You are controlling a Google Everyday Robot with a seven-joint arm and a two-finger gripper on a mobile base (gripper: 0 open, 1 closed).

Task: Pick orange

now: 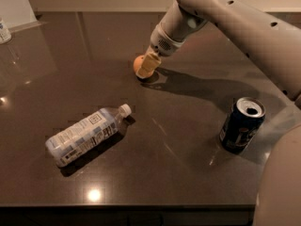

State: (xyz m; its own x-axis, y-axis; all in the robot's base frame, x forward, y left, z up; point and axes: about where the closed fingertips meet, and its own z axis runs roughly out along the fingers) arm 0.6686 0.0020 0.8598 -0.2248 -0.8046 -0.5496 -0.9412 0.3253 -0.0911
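Dark glossy worktop (188, 145) bore the small round orange fruit (138, 64), immediately left of the beige claw (148, 66); the claw was half open.

Dark glossy tabletop (188, 182), ceiling light glinting off it near the front edge. Front left, a clear plastic water bottle (87, 135) lies on its side, white cap pointing toward the far right. Well apart on the right, a dark blue soda can (242, 126) stands upright, top opened. Far left, a small labelled container (3, 31) is cut off by the edge. The gripper (146, 66) is down at the table's far middle, beyond the bottle's cap.
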